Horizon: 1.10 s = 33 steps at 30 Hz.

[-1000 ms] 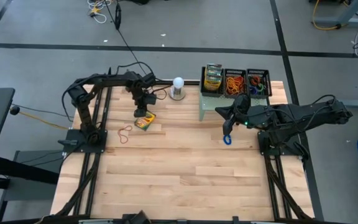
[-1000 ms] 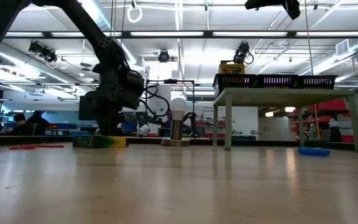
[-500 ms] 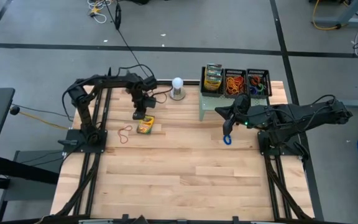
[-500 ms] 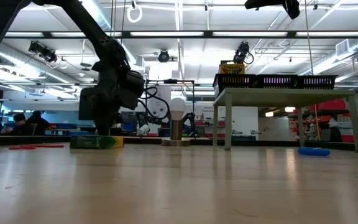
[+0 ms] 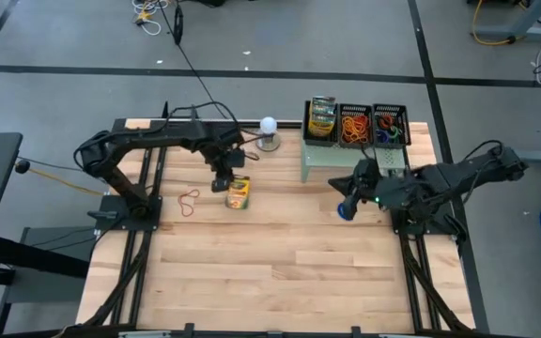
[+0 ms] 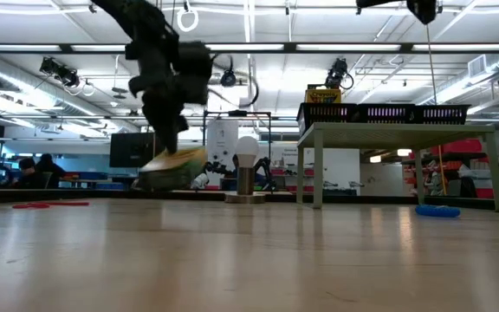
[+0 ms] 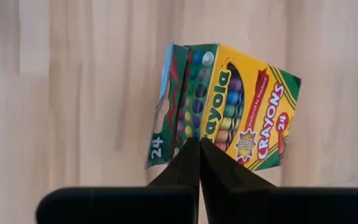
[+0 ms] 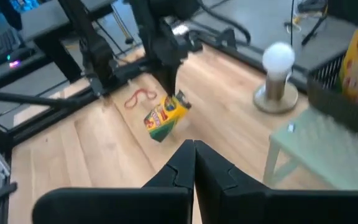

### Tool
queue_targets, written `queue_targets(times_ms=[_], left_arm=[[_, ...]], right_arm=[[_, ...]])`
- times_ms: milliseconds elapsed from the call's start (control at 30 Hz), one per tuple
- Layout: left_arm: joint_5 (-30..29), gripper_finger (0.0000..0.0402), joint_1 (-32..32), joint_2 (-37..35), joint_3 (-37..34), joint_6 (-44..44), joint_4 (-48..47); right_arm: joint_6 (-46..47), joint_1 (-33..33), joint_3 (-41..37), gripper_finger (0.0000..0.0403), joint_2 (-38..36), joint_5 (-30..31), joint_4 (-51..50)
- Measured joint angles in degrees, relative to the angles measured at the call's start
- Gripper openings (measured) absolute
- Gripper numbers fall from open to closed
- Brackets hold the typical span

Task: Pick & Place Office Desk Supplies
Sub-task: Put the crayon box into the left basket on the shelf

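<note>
While lifted | crayon box (image 7: 229, 109) hangs pinched in left hand (image 7: 199, 152)

Pale plank worktop (image 5: 280, 253) stands on grey concrete floor (image 5: 64, 38) crossed by dark lines. Beyond it, a large hall: bright ceiling strip lights (image 6: 319, 48), exposed ducting, distant workstations.

In the low view, the left end effector (image 6: 173, 143) holds a crayon box (image 6: 173, 166) tilted just above the tabletop (image 6: 249, 260), a white ball lamp (image 6: 248, 169) beside it, a blue rubber band (image 6: 438, 211) lying by the green riser (image 6: 401, 160).
</note>
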Motion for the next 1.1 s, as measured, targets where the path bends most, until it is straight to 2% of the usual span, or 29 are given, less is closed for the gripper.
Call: queue_targets(times_ms=[133,300,433,567,700,867,1100], left_arm=[[-4.9,0.0002,-7.4,-1.2,0.0,-7.5,6.4],[-16.1,0.0002,-16.9,-0.4,0.1,-15.0,17.1],[-25.5,0.0002,-23.2,1.4,0.1,-17.5,24.4],[-36.3,0.0001,-28.0,3.9,0.1,-17.1,29.2],[-46.5,0.0001,-31.2,6.9,0.1,-13.6,31.9],[-55.9,0.0002,-33.7,11.2,0.1,-11.3,33.6],[-62.3,0.0002,-36.4,14.7,0.2,-11.9,35.4]], right_arm=[[6.8,4.6,0.0,0.0007,1.7,2.3,-3.9],[12.8,8.6,0.0,0.0007,8.0,2.2,-4.7],[15.9,9.4,0.0,0.0007,13.2,-1.4,-4.1],[17.8,9.4,0.0,0.0007,15.8,-2.3,-4.4],[17.2,9.1,0.0,0.0007,16.1,-1.4,-6.2],[15.5,8.7,0.0,0.0007,15.9,0.4,-7.5],[14.9,8.6,0.0,0.0007,15.8,0.6,-7.2]])
